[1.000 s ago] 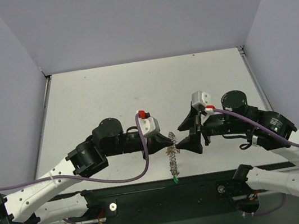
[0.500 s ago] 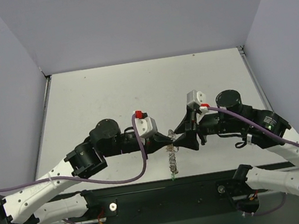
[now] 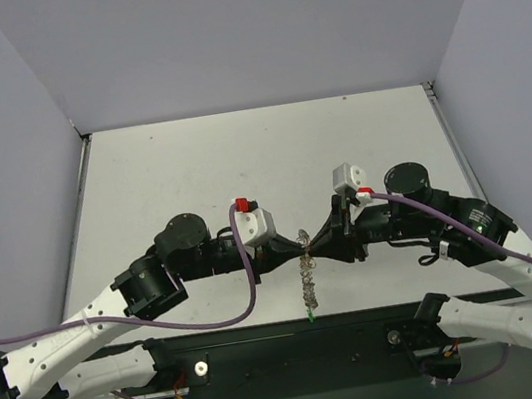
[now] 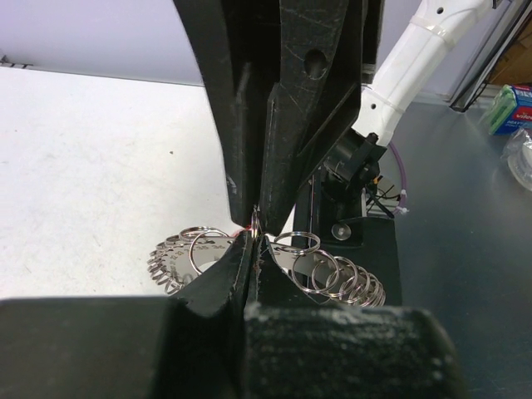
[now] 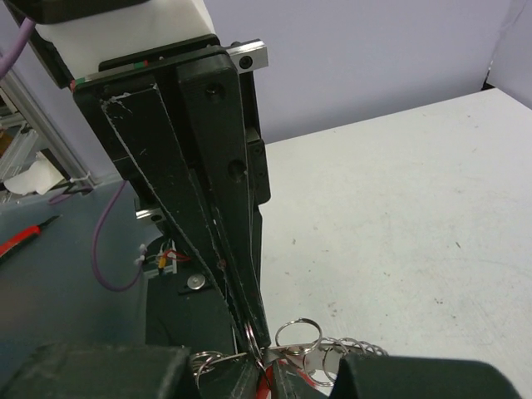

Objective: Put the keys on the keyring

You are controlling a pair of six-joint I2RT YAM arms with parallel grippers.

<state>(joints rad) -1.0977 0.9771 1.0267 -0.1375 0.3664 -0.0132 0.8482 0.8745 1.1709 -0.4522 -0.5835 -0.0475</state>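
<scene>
The keyring (image 3: 305, 269), a silvery ring frilled with small loops, hangs edge-on between both arms near the table's front edge. Its loops (image 4: 332, 274) fan out to either side of my fingertips. My left gripper (image 3: 298, 248) is shut on its upper rim, jaws pressed together (image 4: 253, 241). My right gripper (image 3: 313, 248) meets it tip to tip from the other side, its fingers drawn in on the same rim (image 5: 268, 378), a sliver of red between them. A green key (image 3: 311, 317) dangles at the ring's bottom. Other keys are hidden.
The white tabletop (image 3: 260, 160) stretches behind the grippers, with walls on three sides. The black base strip (image 3: 300, 351) with the arm mounts runs under the hanging ring. A blue-green box (image 4: 515, 104) sits off the table to one side.
My right gripper barely moved and its half-open fingers closed in on the rim. The left arm shifted slightly; the ring stayed in its grip.
</scene>
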